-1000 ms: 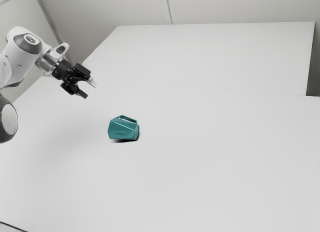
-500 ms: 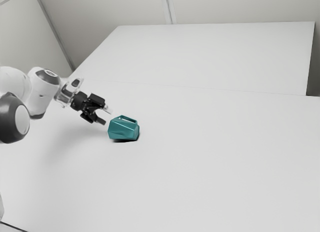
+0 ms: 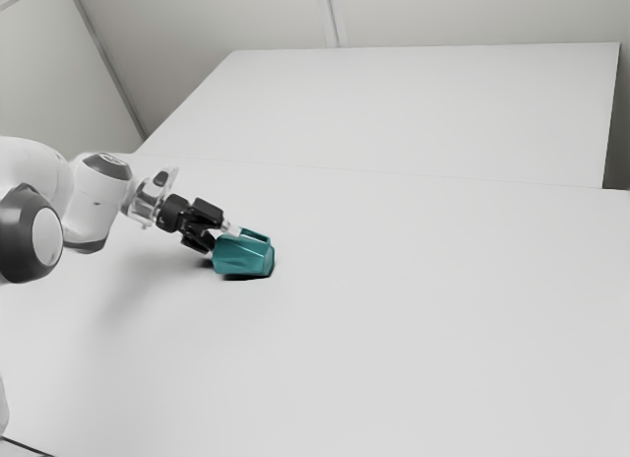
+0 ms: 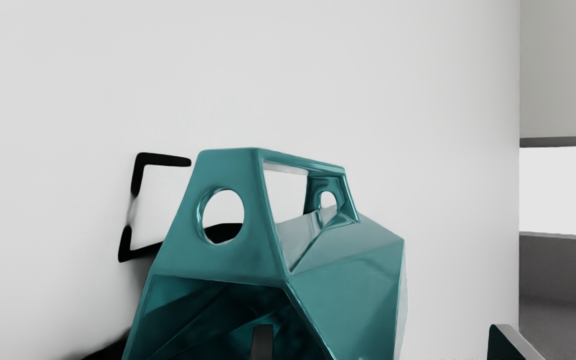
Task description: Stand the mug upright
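Probably, the stiff, slick-looking mug (image 3: 243, 257) is best gripped by its side wall (image 4: 353, 285) (the jaws are parted, unclenched).

From well back beside the arm (image 3: 96, 203), the exterior view looks down; the wrist view closely faces the open mug (image 4: 348, 270). Both share mug and tabletop (image 3: 413, 329).

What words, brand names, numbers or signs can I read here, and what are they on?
There are none that can be read: no lettering or sign shows on the teal mug, the gripper or the table. Any small mark on the white arm is too tiny to make out.
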{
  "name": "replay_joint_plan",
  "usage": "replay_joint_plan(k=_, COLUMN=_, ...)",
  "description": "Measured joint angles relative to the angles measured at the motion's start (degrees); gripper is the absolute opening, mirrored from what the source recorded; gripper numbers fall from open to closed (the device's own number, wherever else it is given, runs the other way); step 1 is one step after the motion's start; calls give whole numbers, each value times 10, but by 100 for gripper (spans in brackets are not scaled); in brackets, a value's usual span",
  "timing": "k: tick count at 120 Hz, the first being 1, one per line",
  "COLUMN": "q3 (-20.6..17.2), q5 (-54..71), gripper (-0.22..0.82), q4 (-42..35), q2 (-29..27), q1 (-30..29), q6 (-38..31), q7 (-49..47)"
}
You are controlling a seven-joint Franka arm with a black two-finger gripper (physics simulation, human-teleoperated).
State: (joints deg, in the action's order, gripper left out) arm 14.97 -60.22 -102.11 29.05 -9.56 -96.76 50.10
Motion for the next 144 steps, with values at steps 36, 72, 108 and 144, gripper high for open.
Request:
replay_joint_plan(k=36, q3=-5, q5=-10, gripper=-7, q4=1, q2=-7, q1=1, q6=8, q7=19)
replay_joint_plan(k=72, q3=-11, q5=-8, gripper=-16, q4=-1, q2=-37, q1=2, q6=11, q7=32)
replay_joint_plan(k=108, q3=-12, q5=159, gripper=-17, q4=8, q2=-126, q1=36, q6=-25, q7=4)
replay_joint_plan(k=144, q3=-68, q5=483, gripper=-18, q4=29, q2=-154, q1=72, q6=-137, q7=-126)
